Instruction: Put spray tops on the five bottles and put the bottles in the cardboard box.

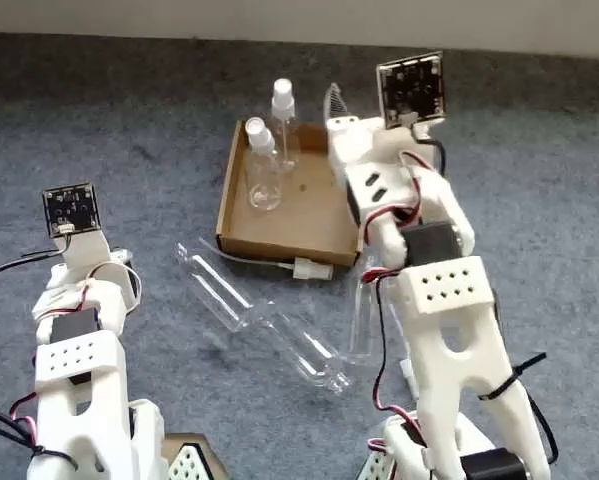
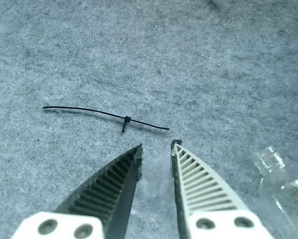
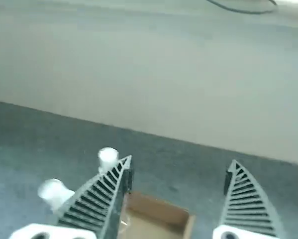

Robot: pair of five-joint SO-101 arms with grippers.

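Two capped clear bottles [image 1: 263,178] are standing in the brown cardboard box [image 1: 314,215] — three uncapped bottles [image 1: 222,288] lying below; right gripper [image 3: 180,163] spread, left gripper [image 2: 157,147] barely parted.

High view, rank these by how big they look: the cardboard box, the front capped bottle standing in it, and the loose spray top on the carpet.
1. cardboard box, clearly the largest.
2. capped bottle, foreshortened from above, so this holds only as seen.
3. loose spray top, the smallest.
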